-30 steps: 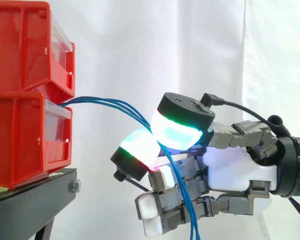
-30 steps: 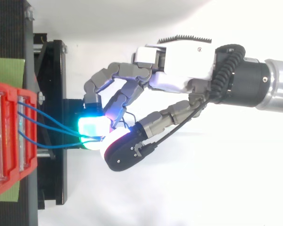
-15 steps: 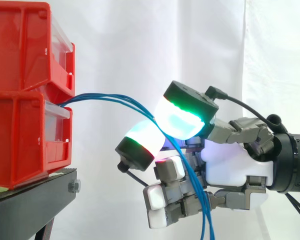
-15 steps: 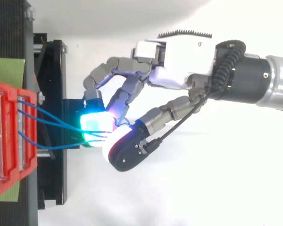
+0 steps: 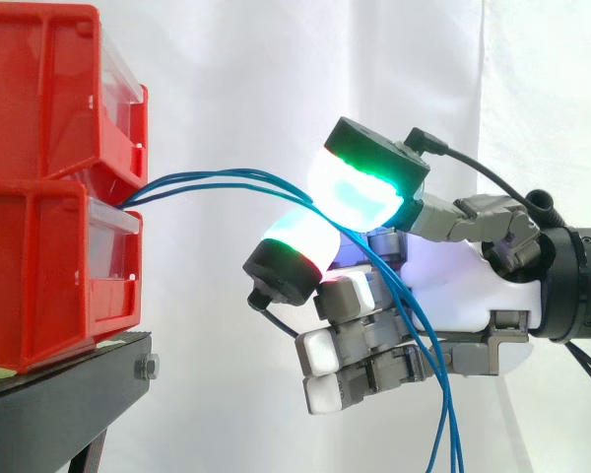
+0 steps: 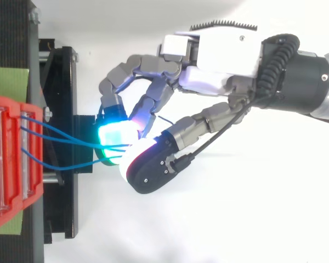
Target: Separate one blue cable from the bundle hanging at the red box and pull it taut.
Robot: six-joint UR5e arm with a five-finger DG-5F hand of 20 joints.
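Observation:
Three thin blue cables (image 5: pixel 217 182) come out of the gap between the two stacked red bins (image 5: pixel 49 187) and run right, spread apart at the bins (image 6: pixel 11 164) and converging at the hand (image 5: pixel 453 301). Two glowing green-white pads (image 5: pixel 360 192) pinch the cables (image 6: pixel 66 139) together between them, to the right of the stand. Past the pinch the cables drop down in front of the palm and leave the side view at the bottom. The stretch from bins to hand (image 6: pixel 219 55) arcs only slightly. The other fingers are curled below the pinch.
The bins sit on a black stand (image 5: pixel 69 394) whose edge reaches toward the hand (image 6: pixel 60 109). A white curtain hangs behind. A green mat (image 6: pixel 8 82) lies under the bins. The arm enters from the right.
The hand has moved right and slightly up, away from the bins, keeping its pinch. The cables between bins and hand have lifted but still arc.

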